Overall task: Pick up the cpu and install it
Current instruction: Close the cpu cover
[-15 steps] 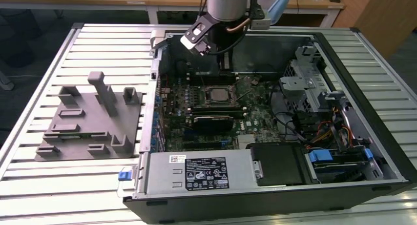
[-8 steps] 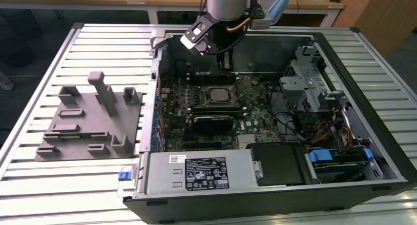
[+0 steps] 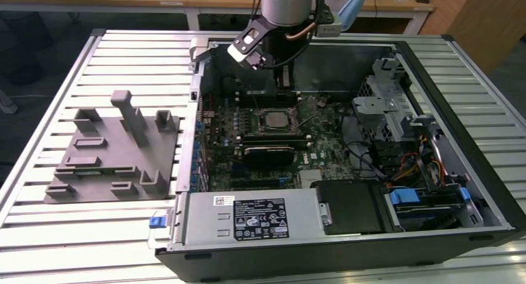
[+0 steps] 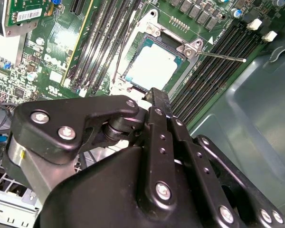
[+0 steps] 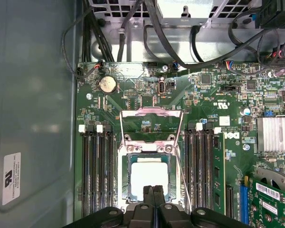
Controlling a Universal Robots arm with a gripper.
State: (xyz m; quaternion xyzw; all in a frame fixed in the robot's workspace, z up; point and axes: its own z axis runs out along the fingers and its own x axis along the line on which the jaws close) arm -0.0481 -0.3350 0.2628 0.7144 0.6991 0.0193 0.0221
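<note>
The cpu (image 5: 149, 176), a pale silvery square, lies flat inside the socket frame on the green motherboard (image 5: 218, 104); it shows too in the second wrist view (image 4: 154, 64) and in the exterior view (image 3: 271, 119). The socket's metal load plate (image 5: 152, 124) is swung open beside it, and its thin lever (image 4: 223, 57) sticks out. My gripper (image 5: 154, 191) hovers just above one edge of the cpu, its two black fingers pressed together with nothing between them. From outside, the gripper (image 3: 284, 84) hangs over the far part of the open computer case, a little above the board.
A grey plastic tray (image 3: 111, 151) with upright posts lies on the slatted table at the exterior view's left. Inside the case (image 3: 460, 111) are the power supply (image 3: 246, 219), a drive cage (image 3: 395, 111), cables (image 5: 156, 28) and memory slots (image 5: 97, 175) on both sides of the socket.
</note>
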